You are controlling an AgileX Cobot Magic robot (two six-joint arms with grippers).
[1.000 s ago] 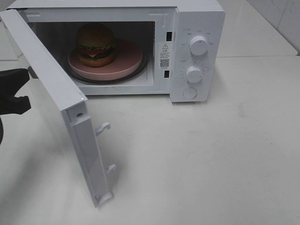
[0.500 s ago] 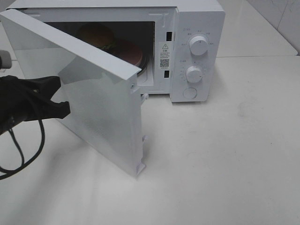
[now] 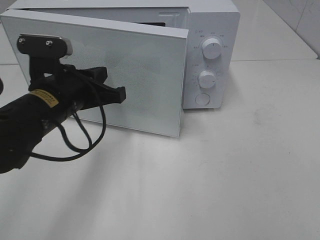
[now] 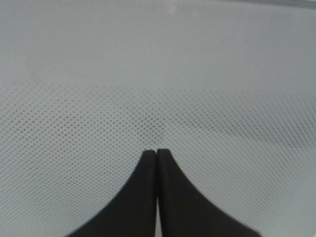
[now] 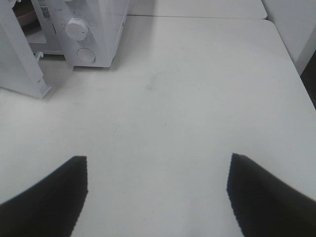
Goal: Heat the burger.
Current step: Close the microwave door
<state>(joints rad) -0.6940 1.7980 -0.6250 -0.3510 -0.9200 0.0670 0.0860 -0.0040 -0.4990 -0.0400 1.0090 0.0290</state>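
White microwave (image 3: 212, 25), white knobs (image 3: 212, 49), and on its white door (image 3: 150, 70) a fine grey dot mesh. Black left gripper (image 3: 121, 94), black arm (image 3: 25, 125) with a yellow label (image 3: 44, 98). Off-white table (image 3: 240, 170).

Bright, even, diffuse light washes the white table (image 3: 240, 165) and microwave (image 3: 212, 20), leaving little contrast. A soft grey shadow lies on the table in front of the microwave door (image 3: 150, 60). Close to that door, the left gripper (image 4: 157, 153) shows as a featureless black silhouette, and the door's dot mesh looks soft, fading out in part. The right gripper (image 5: 157, 159) is equally black.
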